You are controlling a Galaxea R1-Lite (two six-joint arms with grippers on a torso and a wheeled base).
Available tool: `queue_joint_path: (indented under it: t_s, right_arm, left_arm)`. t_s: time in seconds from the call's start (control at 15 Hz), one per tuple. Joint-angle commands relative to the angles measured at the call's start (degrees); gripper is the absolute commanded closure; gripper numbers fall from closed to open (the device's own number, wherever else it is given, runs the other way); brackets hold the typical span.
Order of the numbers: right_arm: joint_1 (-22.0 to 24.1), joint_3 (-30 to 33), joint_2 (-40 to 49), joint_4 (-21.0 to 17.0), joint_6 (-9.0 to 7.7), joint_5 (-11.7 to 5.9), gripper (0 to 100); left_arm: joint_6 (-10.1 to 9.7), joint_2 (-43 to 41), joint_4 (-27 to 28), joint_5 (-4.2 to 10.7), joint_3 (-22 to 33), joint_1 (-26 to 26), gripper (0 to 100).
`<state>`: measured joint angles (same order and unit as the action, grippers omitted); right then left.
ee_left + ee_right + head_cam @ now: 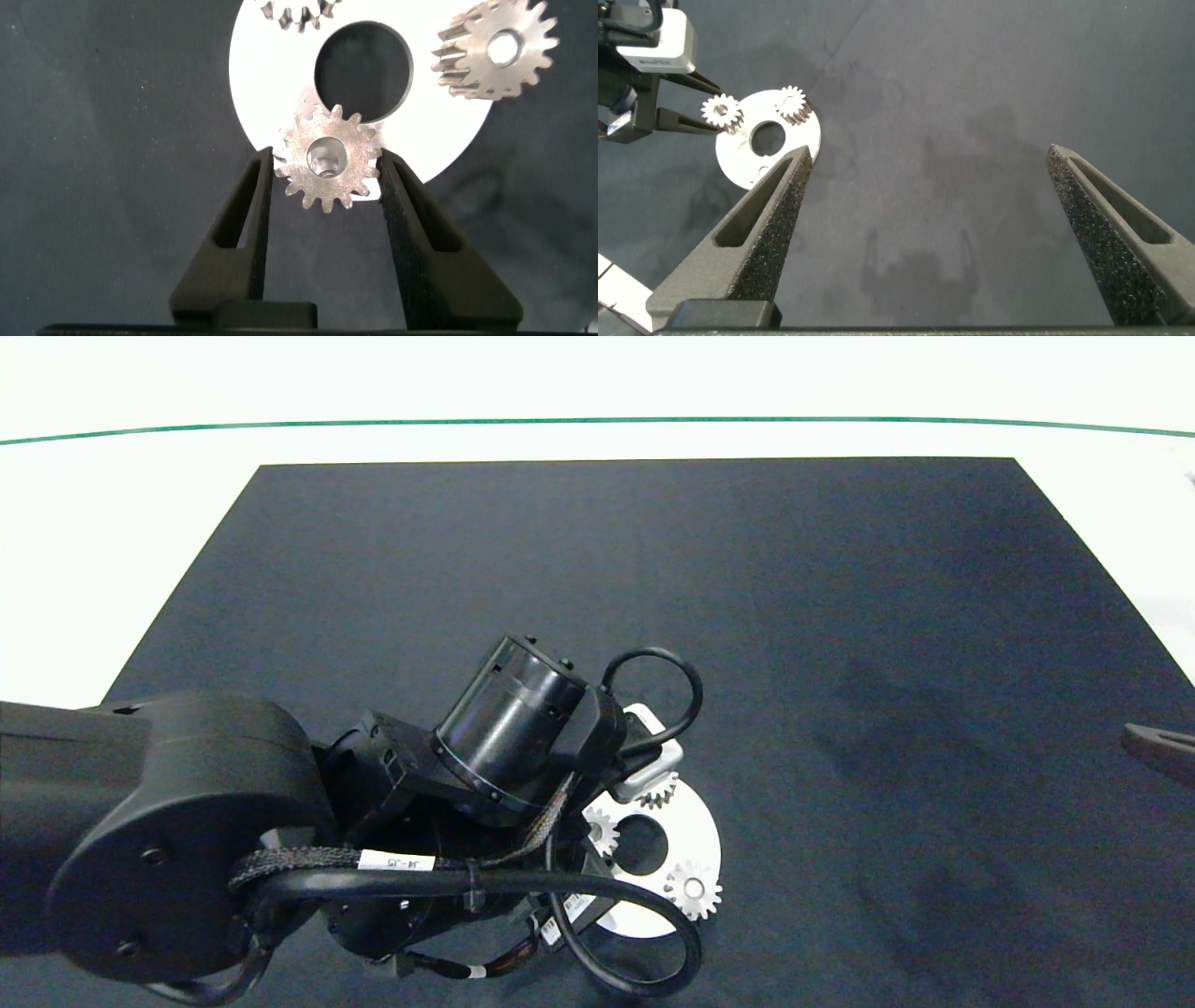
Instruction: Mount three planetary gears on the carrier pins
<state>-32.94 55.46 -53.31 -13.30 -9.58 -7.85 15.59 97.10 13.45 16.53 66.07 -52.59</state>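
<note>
Silver-grey gears [327, 159] gleam, toothed edges bright, sides dark. White disc [271, 79] beneath, its centre hole showing black. Mat [840, 663] is dark charcoal, faintly mottled. Table [140, 476] is white with a thin green line. Left gripper [324, 201] fingers are black; arm glossy black, white cable labels.

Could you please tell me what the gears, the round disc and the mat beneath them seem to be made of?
Planetary gears: probably metal, silver-grey with a bright machined sheen; the left pincer holds one.
White disc: smooth and matte; painted metal or plastic, unclear.
Mat: dark, dull and faintly mottled, likely fabric or soft rubber.
</note>
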Motion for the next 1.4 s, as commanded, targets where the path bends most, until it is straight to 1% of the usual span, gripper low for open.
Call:
queue_joint_path:
  t_s: [0.07, 0.4, 0.67, 0.87, 1.07, 1.4]
  right_arm:
    - [-0.02, 0.00, -0.04, -0.15, -0.17, -0.06, 0]
    - [-0.11, -0.08, -0.30, -0.15, -0.17, -0.06, 0]
    - [-0.11, -0.17, -0.39, -0.15, -0.17, -0.06, 0]
    - [-0.20, -0.26, -0.48, -0.15, -0.17, -0.06, 0]
    - [-0.20, -0.26, -0.57, -0.15, -0.17, -0.06, 0]
    - [-0.11, -0.26, -0.57, -0.15, -0.17, -0.06, 0]
  left_arm:
    - [-0.30, -1.74, 0.00, 0.26, -0.24, 0.03, 81]
    - [-0.65, -4.02, -0.26, 0.43, -2.97, 0.03, 81]
    - [-0.56, -4.64, -4.66, 0.34, -6.57, 0.12, 81]
    - [-0.47, -4.37, -6.06, 0.43, -7.98, 0.12, 81]
    - [-0.21, -4.02, -8.61, 0.34, -9.12, 1.17, 81]
    - [-0.21, -4.11, -9.84, 0.34, -11.05, 1.53, 81]
